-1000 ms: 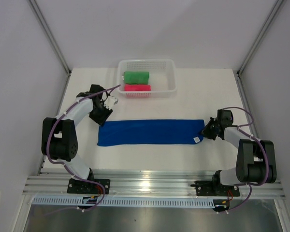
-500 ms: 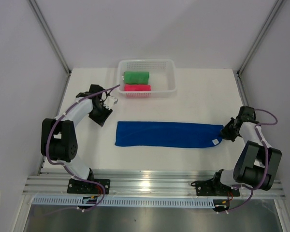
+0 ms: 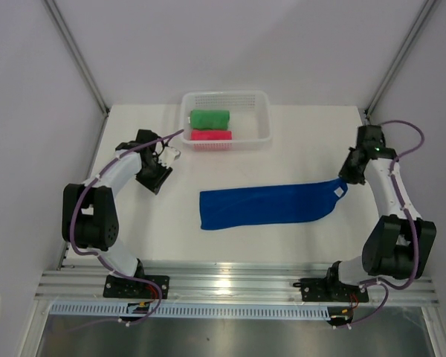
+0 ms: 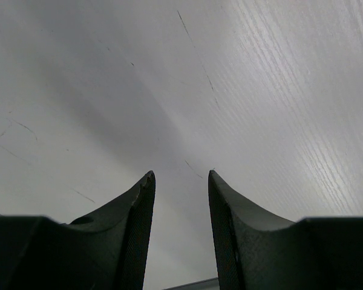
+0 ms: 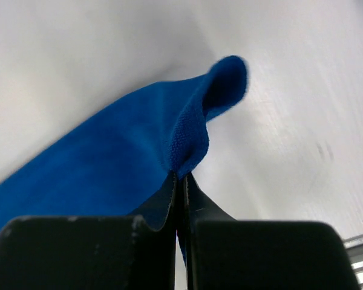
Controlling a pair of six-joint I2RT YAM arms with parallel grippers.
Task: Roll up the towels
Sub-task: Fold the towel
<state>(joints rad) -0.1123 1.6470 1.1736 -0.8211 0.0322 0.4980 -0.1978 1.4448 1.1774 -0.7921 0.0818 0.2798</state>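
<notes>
The white table (image 3: 282, 149) carries the blue towel (image 3: 267, 206), spread out long and flat across its middle, well apart from the basket (image 3: 227, 94) at the far edge. In the basket lie the rolled green towel (image 3: 209, 118) and, just nearer, the rolled pink towel (image 3: 210, 135). The right claw (image 5: 180, 176) pinches the blue towel's right end tight. The left claw (image 4: 180, 175) stands partly open over bare table, holding nothing. A white tag (image 3: 337, 191) shows near the pinched end.

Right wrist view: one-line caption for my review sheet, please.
Right tool shut on an edge of the blue towel, a fold standing above the white table.
</notes>
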